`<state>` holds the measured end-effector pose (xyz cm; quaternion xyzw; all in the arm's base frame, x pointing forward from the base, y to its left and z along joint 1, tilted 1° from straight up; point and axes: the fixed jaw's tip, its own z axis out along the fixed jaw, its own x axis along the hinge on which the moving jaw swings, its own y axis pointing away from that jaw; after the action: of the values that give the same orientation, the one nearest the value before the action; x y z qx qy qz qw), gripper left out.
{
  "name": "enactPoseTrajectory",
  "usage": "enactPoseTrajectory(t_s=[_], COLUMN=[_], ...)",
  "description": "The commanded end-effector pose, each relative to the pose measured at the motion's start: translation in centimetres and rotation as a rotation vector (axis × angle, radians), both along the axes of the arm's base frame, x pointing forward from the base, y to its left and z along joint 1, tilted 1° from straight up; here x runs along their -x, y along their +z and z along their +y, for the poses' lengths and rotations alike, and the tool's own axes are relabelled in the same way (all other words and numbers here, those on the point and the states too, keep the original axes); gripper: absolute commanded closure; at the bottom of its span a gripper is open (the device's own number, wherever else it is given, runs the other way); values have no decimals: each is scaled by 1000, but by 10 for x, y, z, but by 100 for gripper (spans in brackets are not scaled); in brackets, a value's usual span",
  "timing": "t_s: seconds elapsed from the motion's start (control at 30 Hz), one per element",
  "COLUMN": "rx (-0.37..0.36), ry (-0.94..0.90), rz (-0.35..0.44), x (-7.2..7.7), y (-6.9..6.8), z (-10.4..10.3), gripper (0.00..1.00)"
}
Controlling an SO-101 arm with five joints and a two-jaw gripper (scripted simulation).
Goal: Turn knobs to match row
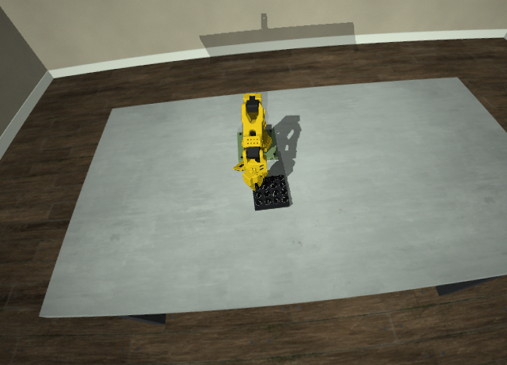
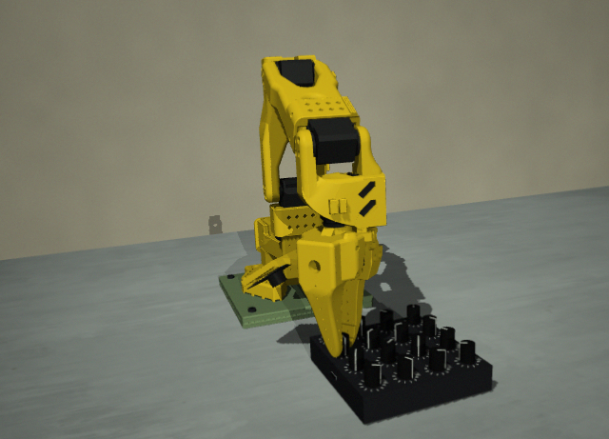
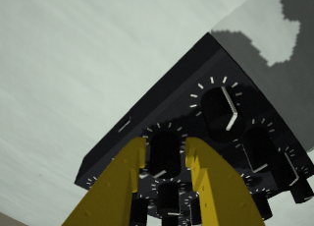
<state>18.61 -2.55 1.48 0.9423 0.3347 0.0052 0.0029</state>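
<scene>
Black knob box stood under your arm's reach, with one row A knob between the fingers

Your knob box (image 1: pixel 273 207) (image 2: pixel 418 404) (image 3: pixel 162 95) lay flat on the worktop (image 1: pixel 163 230) (image 2: pixel 123 375) (image 3: pixel 74 64), in front of the green base plate (image 1: pixel 239 157) (image 2: pixel 245 318). The yellow arm (image 1: pixel 252 126) (image 2: pixel 322 92) bent down over it. Your fingers (image 1: pixel 253 186) (image 2: pixel 331 338) stood slightly parted and released, on either side of a black knob (image 2: pixel 345 343) (image 3: pixel 165 157) in row A, along the side with the socket (image 2: pixel 334 375) (image 3: pixel 125 124). The wrist view showed narrow gaps beside that knob, so you did not have it clenched. Nearby, a corner knob (image 3: pixel 218 115) stood outside the fingers, its white mark visible. You could not tell whether row A matched row C, because the fingers covered part of the row and several marks were too small to read.
</scene>
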Motion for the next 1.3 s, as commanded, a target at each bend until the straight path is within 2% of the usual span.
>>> enactPoseTrajectory(t_s=[0.0, 1.0, 1.27], rx=[-3, -3, -3], ry=[-1, -1, -141], rz=[23, 23, 23], x=[5, 5, 5], y=[-4, -4, -4], z=[1, 1, 0], gripper=[91, 99, 99])
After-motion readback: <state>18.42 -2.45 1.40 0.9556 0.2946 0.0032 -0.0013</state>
